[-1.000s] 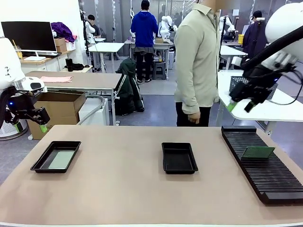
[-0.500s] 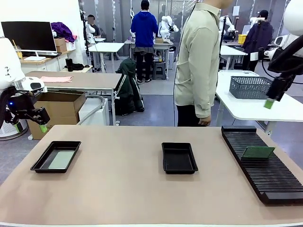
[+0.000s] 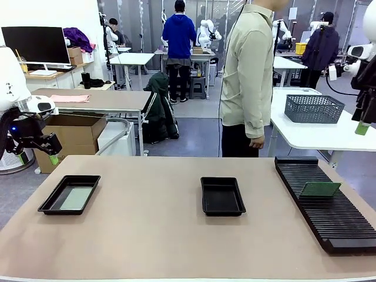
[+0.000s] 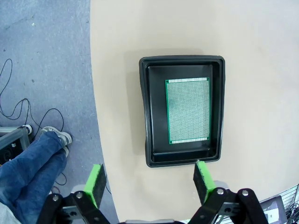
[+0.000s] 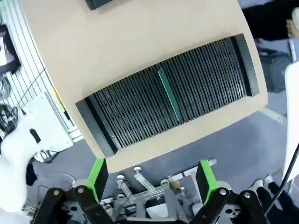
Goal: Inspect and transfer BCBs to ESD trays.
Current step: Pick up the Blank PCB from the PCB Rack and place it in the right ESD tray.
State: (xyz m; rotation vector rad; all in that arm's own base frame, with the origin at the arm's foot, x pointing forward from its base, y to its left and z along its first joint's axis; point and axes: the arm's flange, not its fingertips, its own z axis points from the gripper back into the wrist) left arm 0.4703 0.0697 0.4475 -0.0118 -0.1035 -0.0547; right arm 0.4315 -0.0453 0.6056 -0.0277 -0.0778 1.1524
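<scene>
One pale green-grey perforated board [image 4: 188, 110] lies flat in the shallow black plastic tray [image 3: 51, 200] at the near left of the beige table [image 3: 153, 235], so that transfer looks done. The second tray [image 3: 222, 197], in the middle, is empty. A second board [image 3: 320, 189] stands tilted in the long black ribbed rack [image 3: 338, 217] on the right, and I judge that it has yet to be inspected and moved.

The left tool [image 4: 149, 182] hangs released above the filled tray's near edge, grasping nothing. The right tool [image 5: 152, 175] hovers high over the rack, its jaws wide apart and empty.

The left wrist view shows the board's fine grid of holes and the gap between it and each tray wall, where the front view gives a pale patch. The right wrist view shows the racked board edge-on as a thin green strip in a mid-rack slot, while the front view shows its face. The front view also shows a person [image 3: 247, 76] standing at the far side, hands off the table.
</scene>
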